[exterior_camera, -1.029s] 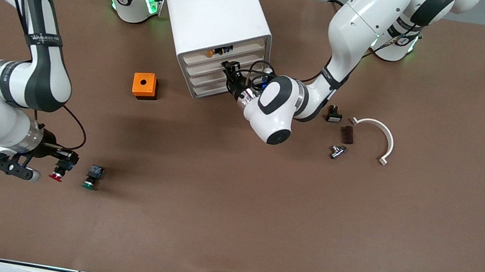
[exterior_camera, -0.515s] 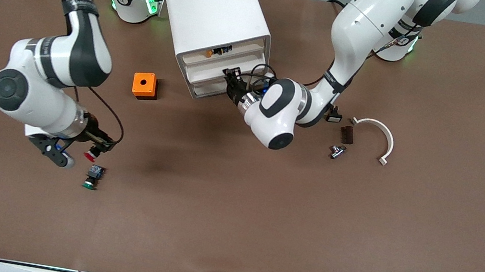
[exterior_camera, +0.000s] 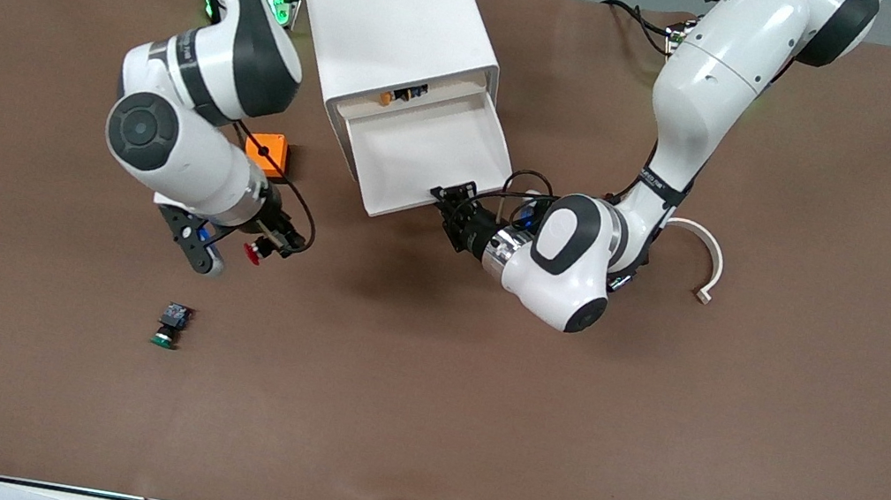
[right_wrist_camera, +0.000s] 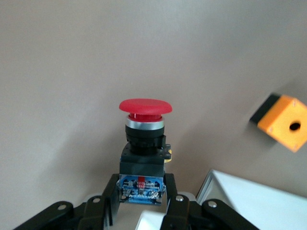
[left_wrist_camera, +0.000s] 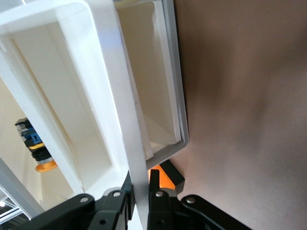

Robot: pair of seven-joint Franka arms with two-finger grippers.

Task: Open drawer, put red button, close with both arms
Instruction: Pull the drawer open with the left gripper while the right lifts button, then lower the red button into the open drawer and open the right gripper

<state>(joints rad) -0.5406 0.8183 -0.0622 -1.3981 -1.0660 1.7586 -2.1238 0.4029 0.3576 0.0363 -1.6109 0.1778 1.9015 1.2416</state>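
The red button is held off the table in the right gripper, its fingers clamped on the black-and-blue body with the red cap pointing out past the fingertips; its long axis runs along the gripper's own line, nearly upright, cap down toward the table. It hangs over bare brown table, just nearer the front camera than the orange box and toward the right arm's end from the cabinet. The right arm folds down from its base with the elbow high and the wrist bent low. The drawer, second from the top, stands pulled well out of the cabinet, its tray showing white. The left gripper is closed on the drawer's front lip, one finger on each side of it, the left arm reaching down from its base with the forearm low over the table. The green-capped button lies on the table nearer the front camera.
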